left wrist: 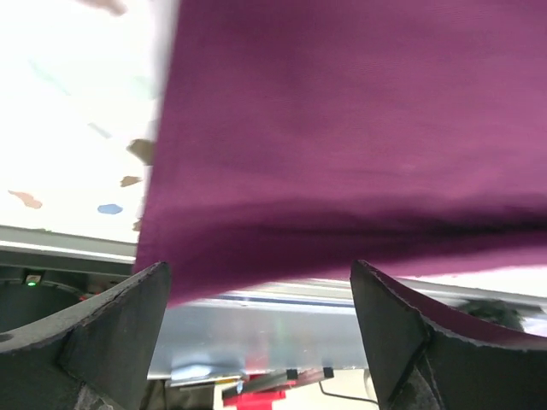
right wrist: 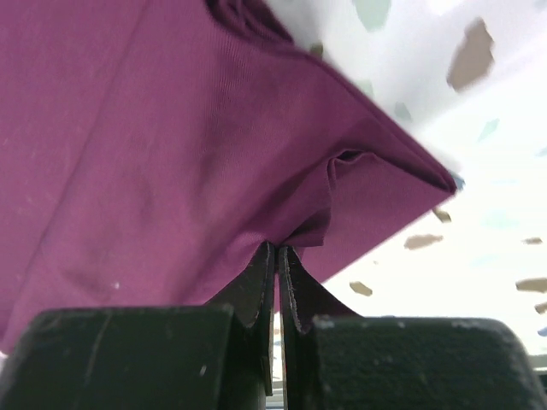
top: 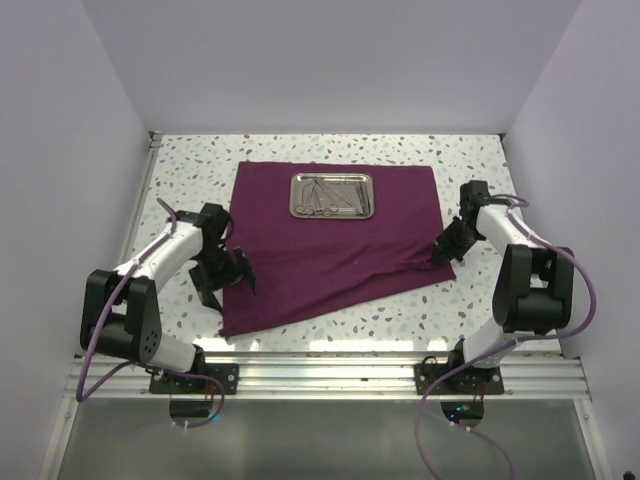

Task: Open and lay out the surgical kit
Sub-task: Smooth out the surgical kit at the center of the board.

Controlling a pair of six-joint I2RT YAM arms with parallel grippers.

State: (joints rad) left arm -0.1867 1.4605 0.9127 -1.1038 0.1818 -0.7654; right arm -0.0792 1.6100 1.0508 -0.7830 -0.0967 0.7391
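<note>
The speckled table (top: 190,160) carried the maroon cloth (top: 330,250), spread open with its near edge slanting and creased toward the right. The steel tray (top: 296,195) sat on the cloth's far middle, with thin silver instruments (top: 335,197) inside. The left gripper (top: 228,288) stood at the cloth's near-left edge, fingers wide apart. The right gripper (top: 444,249) was pinched on the cloth's right corner.

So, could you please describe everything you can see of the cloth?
The cloth is dark purple, woven-looking, spread mostly flat on the table. A steel tray of instruments sits on its far middle. The shut right gripper pinches its near right corner, drawing creases inward. The open left gripper is at its left edge, not gripping.
</note>
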